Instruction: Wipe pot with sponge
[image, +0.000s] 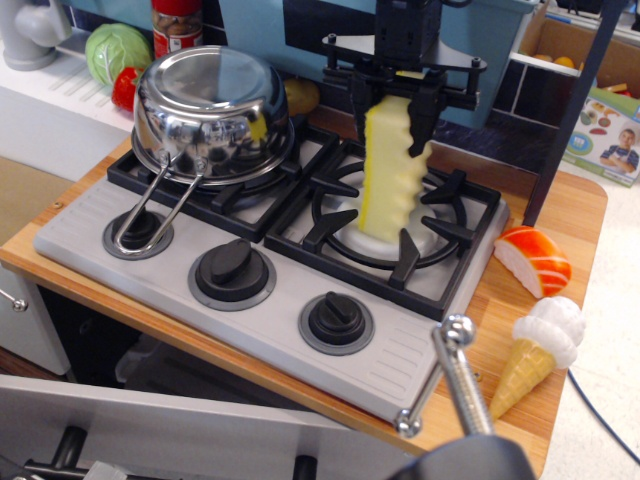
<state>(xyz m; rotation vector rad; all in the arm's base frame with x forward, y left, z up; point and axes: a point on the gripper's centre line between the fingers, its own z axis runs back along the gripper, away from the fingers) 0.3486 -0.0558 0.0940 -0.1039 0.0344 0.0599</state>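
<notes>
Gripper (392, 100) pinching top end of upright sponge (391, 172); foam looks light, soft, compressible, so hold near the top; pot (212, 108) stands well to its left.

The tool (392, 108) is matte black throughout: a blocky central housing above, a thin horizontal crossbar with small round ends spreading to either side of it, and two slim dark fingers (358, 100) below that bar. No markings or cables can be made out.
</notes>
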